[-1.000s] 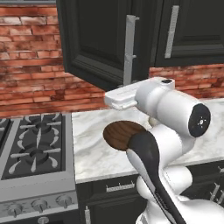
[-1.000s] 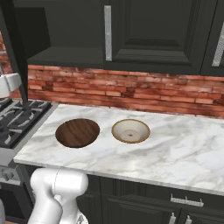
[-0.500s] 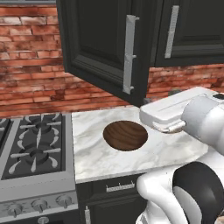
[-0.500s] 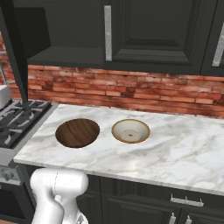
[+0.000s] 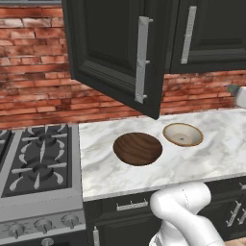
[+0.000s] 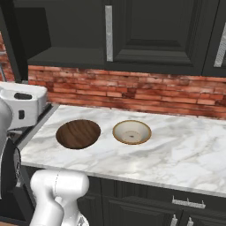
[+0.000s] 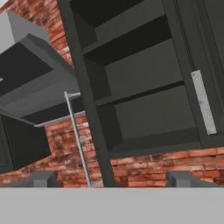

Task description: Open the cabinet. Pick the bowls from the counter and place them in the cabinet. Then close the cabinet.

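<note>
Cabinet [image 5: 115,53]: left door swung wide, shelves bare, ready for stock. Bowls: brown wood-grain bowl [image 6: 78,133] and cream bowl [image 6: 132,132] side by side mid-counter [image 6: 185,154], nearer its stove-side edge, uncollected. My fingers [image 7: 43,179]: spread wide, grasping nothing, free for the first pick

Black cabinet [image 5: 110,53], wood-grain brown bowl [image 5: 137,148], cream bowl [image 5: 182,134] seemingly tan-rimmed, white-grey veined counter [image 5: 211,153].

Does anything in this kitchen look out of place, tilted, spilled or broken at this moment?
Nothing looks damaged or spilled. The left black raised-panel cabinet door stands swung open over the white-grey marble counter, which fits the job. The dark brown wood-grain bowl and the cream bowl with a tan rim sit upright, apart, on the counter.
</note>
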Robot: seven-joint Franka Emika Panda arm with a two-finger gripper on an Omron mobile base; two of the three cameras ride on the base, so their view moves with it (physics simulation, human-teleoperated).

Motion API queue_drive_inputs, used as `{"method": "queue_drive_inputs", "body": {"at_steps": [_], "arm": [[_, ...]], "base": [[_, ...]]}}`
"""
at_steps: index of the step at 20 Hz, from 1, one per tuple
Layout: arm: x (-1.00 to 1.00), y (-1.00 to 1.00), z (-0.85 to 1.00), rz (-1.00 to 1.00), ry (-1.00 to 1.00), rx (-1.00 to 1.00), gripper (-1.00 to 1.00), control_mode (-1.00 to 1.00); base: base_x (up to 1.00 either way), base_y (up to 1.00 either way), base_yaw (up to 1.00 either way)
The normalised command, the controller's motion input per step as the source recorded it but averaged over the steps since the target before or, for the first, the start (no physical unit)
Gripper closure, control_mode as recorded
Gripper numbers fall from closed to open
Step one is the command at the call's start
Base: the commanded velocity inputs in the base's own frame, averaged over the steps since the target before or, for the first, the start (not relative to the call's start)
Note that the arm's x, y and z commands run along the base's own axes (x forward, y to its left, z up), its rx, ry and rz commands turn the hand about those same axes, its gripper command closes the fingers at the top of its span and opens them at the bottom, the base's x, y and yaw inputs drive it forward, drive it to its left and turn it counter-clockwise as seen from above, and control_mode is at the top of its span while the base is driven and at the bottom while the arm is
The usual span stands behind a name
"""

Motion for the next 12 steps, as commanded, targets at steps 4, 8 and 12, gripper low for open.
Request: {"method": "queue_drive_inputs", "body": {"at_steps": [4, 8, 12], "arm": [[0.24, -0.42, -0.18, 0.04, 0.0, 0.03, -1.0, -1.0], [0.38, -0.03, -0.6, 0.0, 0.01, 0.01, -1.0, -1.0], [0.6, 0.0, -0.46, 0.0, 0.0, 0.0, -1.0, -1.0]], "base": [[0.0, 0.0, 0.0], [0.0, 0.0, 0.0], [0.0, 0.0, 0.0]]}}
